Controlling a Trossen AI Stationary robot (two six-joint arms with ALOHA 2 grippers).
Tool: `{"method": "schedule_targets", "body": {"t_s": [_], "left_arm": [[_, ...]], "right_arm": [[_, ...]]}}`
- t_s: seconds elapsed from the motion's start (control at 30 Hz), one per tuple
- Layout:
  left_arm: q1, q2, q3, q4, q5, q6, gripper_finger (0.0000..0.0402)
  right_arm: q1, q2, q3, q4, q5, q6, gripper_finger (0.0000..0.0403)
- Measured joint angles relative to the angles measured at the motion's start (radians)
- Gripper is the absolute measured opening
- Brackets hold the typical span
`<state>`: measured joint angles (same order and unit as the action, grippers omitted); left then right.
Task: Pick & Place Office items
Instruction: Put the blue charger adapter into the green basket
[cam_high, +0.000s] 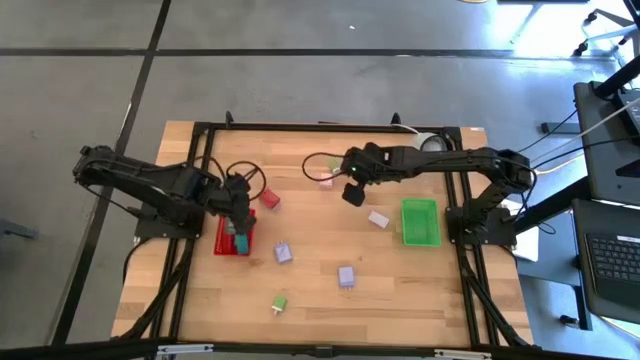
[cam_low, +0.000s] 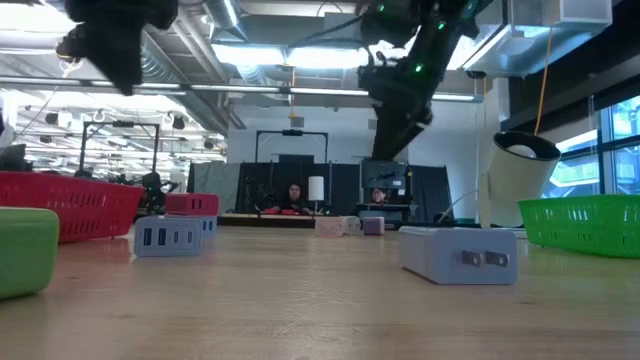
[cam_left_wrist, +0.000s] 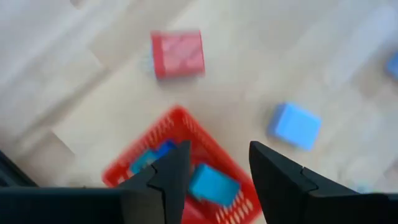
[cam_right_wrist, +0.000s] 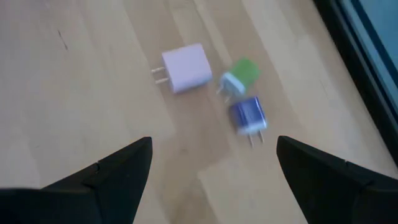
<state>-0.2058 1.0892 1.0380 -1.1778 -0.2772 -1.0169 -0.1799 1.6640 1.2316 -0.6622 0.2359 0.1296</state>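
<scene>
The office items are small plug-like blocks spread over the wooden table. My left gripper (cam_high: 240, 205) hangs open above the red tray (cam_high: 226, 240). A teal block (cam_left_wrist: 211, 185) and a blue one (cam_left_wrist: 149, 158) lie in that tray, below its fingers (cam_left_wrist: 174, 177). A red block (cam_left_wrist: 178, 54) and a blue block (cam_left_wrist: 295, 126) rest on the wood beside the tray. My right gripper (cam_high: 352, 193) stands wide open over the table's far middle. Beyond its fingers lie a pink block (cam_right_wrist: 185, 67), a green one (cam_right_wrist: 239, 74) and a dark purple one (cam_right_wrist: 249, 116).
A green tray (cam_high: 420, 222) lies at the right, with a lavender block (cam_high: 378, 218) beside it. More lavender blocks (cam_high: 283, 253) (cam_high: 346, 276) and a green block (cam_high: 279, 302) lie toward the near edge. A white lamp (cam_low: 520, 160) stands at the far right.
</scene>
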Motion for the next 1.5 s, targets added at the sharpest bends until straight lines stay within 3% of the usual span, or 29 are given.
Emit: {"method": "schedule_targets", "body": {"t_s": [0.2, 0.47, 0.9, 1.1, 1.37, 1.5], "left_arm": [[0.018, -0.026, 0.037, 0.005, -0.088, 0.01, 0.0159], [0.018, -0.033, 0.04, 0.043, -0.096, -0.011, 0.0154], [0.018, -0.032, 0.04, 0.068, -0.134, -0.016, 0.0151], [0.018, -0.032, 0.04, 0.068, -0.173, -0.017, 0.0147], [0.018, -0.032, 0.04, 0.068, -0.249, -0.016, 0.0147], [0.018, -0.032, 0.04, 0.067, -0.29, 0.02, 0.0147]], "right_arm": [[-0.105, 0.106, 0.0, 0.089, -0.128, -0.174, 0.0347], [-0.195, 0.217, 0.0, 0.148, -0.089, -0.298, 0.0347], [-0.236, 0.306, 0.0, 0.196, -0.163, -0.373, 0.0341], [-0.235, 0.312, 0.001, 0.197, -0.173, -0.354, 0.0281], [-0.235, 0.311, 0.001, 0.198, -0.168, -0.23, 0.0138], [-0.242, 0.275, 0.0, 0.195, -0.165, -0.1, 0.0134]]}}
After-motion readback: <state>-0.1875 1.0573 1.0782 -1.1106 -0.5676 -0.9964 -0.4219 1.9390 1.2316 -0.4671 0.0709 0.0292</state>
